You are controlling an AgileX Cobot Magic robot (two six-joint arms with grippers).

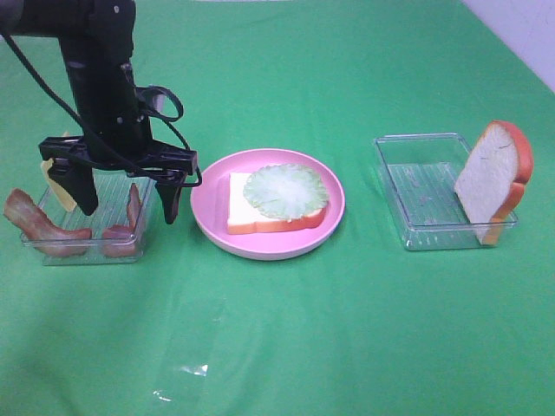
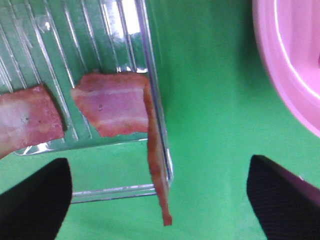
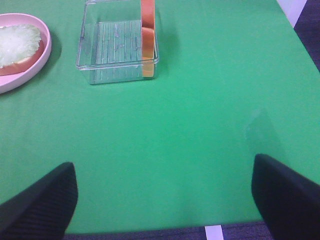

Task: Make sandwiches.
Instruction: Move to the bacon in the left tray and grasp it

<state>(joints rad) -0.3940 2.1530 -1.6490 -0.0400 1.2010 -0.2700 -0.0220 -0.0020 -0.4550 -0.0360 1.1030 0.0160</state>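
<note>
The partly built sandwich lies on a round pink plate (image 1: 208,218): a white bread slice (image 1: 238,212) with an orange-red crust, topped by pale green lettuce (image 1: 286,191). Another bread slice (image 1: 492,178) stands upright in the right clear tray (image 1: 416,186). Bacon strips (image 1: 39,224) and a yellow cheese square (image 1: 57,189) are in the left clear tray (image 1: 87,253). My left gripper (image 1: 127,198) hangs open over that tray. One bacon strip (image 2: 157,170) leans on edge against the tray wall, between the left gripper's (image 2: 160,205) fingers. My right gripper (image 3: 165,210) is open above bare cloth.
A green cloth covers the table. In the right wrist view, the right tray (image 3: 110,50) and the plate (image 3: 45,50) lie far ahead, and the table's edge runs close by. In the left wrist view, the plate's rim (image 2: 290,65) shows beside the left tray (image 2: 60,45).
</note>
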